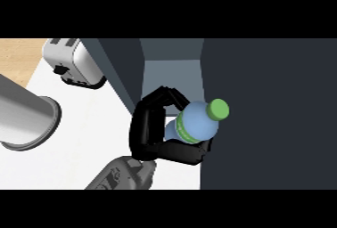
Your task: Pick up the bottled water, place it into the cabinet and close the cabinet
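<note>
Far left, a large grey cylinder (pixel 26 116) lies over the white counter (pixel 85 133), and a silver toaster (pixel 72 62) stands behind it. Towards the middle a grey forearm comes up from the lower edge, and its black left hand (pixel 148 129) is clamped round the bottled water (pixel 197 122), fingers curled over the far side and thumb under the near side. The pale blue bottle is held clear of the counter and tilted, with its green cap (pixel 219 108) pointing right, over the edge of the dark cabinet (pixel 263 111), just below the paler opening.
</note>
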Controlling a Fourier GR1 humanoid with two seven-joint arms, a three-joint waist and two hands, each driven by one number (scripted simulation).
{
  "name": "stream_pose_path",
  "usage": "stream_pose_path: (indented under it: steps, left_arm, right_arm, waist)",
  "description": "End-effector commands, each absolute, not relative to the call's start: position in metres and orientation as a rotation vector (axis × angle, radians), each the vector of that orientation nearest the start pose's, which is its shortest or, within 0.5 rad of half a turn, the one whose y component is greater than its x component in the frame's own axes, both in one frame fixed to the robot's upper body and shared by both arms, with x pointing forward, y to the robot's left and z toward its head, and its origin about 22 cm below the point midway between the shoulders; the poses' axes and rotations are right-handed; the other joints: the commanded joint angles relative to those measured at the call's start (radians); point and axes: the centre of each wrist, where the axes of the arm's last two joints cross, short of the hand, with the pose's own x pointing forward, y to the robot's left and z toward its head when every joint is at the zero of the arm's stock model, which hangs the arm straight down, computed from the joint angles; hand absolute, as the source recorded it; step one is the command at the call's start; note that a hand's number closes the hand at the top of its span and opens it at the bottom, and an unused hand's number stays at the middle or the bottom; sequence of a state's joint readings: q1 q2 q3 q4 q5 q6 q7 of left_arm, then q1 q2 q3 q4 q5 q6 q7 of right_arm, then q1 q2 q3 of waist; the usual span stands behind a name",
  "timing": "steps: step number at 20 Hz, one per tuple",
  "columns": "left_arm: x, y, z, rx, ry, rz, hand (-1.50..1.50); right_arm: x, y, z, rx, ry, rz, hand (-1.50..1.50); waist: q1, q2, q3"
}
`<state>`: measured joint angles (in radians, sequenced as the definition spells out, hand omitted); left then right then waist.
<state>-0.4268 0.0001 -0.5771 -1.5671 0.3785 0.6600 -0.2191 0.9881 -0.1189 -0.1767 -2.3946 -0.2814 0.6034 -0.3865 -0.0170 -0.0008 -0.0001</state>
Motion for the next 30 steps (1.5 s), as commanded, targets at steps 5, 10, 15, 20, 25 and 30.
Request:
stream_pose_path:
  steps: [5, 10, 15, 20, 25, 30]
  left_arm:
    - [0.280, 0.024, 0.102, -0.188, -1.928, 0.153, 1.50]
    - [0.312, 0.017, 0.107, -0.128, -1.920, 0.129, 1.50]
    - [0.339, 0.022, 0.106, -0.085, -1.889, 0.097, 1.50]
    - [0.359, 0.031, 0.090, -0.014, -1.891, 0.068, 1.50]
    - [0.376, 0.040, 0.078, 0.045, -1.857, 0.112, 1.50]
    - [0.389, 0.053, 0.065, 0.090, -1.856, 0.169, 1.50]
  right_arm:
    - [0.009, -0.306, 0.123, 0.137, -1.909, 0.213, -1.50]
    - [0.018, -0.296, 0.129, 0.136, -1.928, 0.218, -1.50]
    - [0.013, -0.308, 0.135, 0.159, -1.900, 0.237, -1.50]
    - [0.025, -0.305, 0.127, 0.149, -1.919, 0.194, -1.50]
    - [0.024, -0.310, 0.122, 0.168, -1.914, 0.218, -1.50]
    - [0.015, -0.329, 0.118, 0.195, -1.916, 0.246, -1.50]
  waist:
    - [-0.011, -0.001, 0.000]
    - [-0.014, 0.005, -0.001]
    - [-0.012, 0.005, -0.001]
    - [-0.006, 0.009, -0.001]
    - [-0.020, 0.008, -0.001]
    - [-0.044, 0.011, -0.001]
